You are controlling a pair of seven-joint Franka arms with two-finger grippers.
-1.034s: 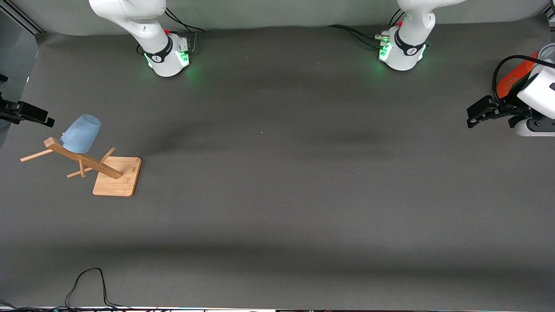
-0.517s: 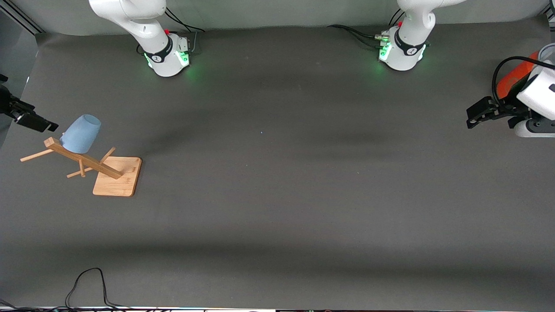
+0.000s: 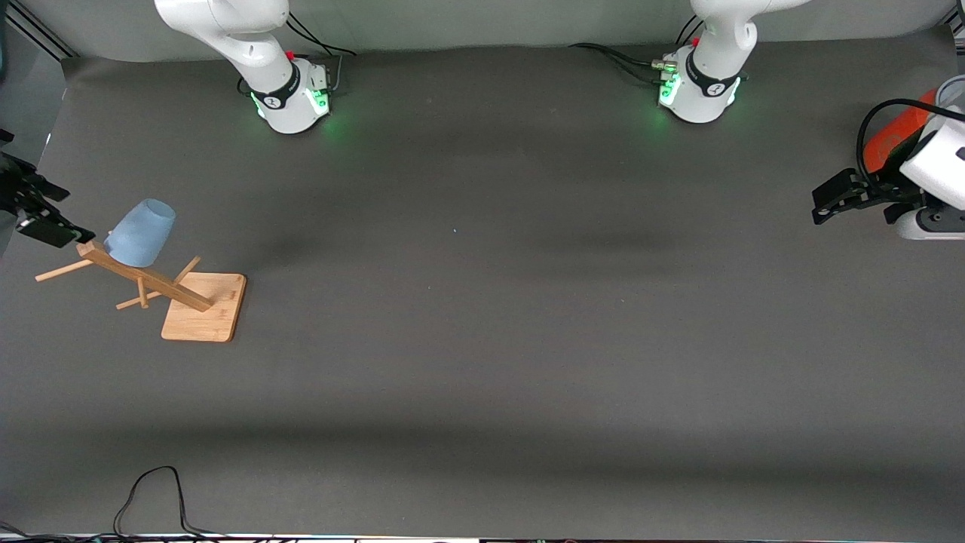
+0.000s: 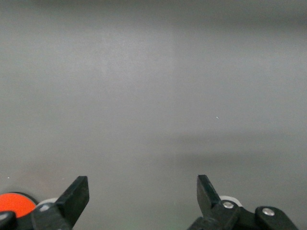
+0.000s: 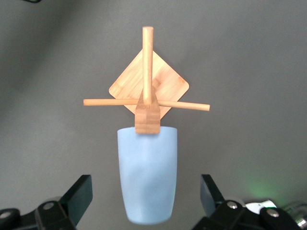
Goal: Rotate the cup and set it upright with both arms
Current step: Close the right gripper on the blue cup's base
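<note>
1. Table (image 3: 482,339): a dark grey mat covers it from one end to the other, and both arm bases stand along its farther edge, lit green.
2. Left arm (image 3: 712,68): it waits at its own end of the table, its white wrist reaching in from that edge.
3. Right arm (image 3: 249,45): its base stands nearer the end where the rack is; its hand reaches in from that end's edge.
4. Orange-red casing (image 3: 893,139): it is part of the left arm, at its wrist.
5. Wooden rack (image 3: 203,305): a square bamboo base with a post and thin cross pegs, standing toward the right arm's end.
6. Cup (image 3: 141,232): the pale blue tumbler hangs upside down on a peg near the top of the rack's post, base upward and tilted.
7. Left gripper (image 3: 825,207): its fingers are spread wide over bare mat, with nothing between them.
8. Right gripper (image 3: 45,226): it hangs just beside the cup and the rack's top, fingers spread wide and empty; in the right wrist view the cup (image 5: 146,172) lies between the two fingertips (image 5: 79,194), apart from both.
</note>
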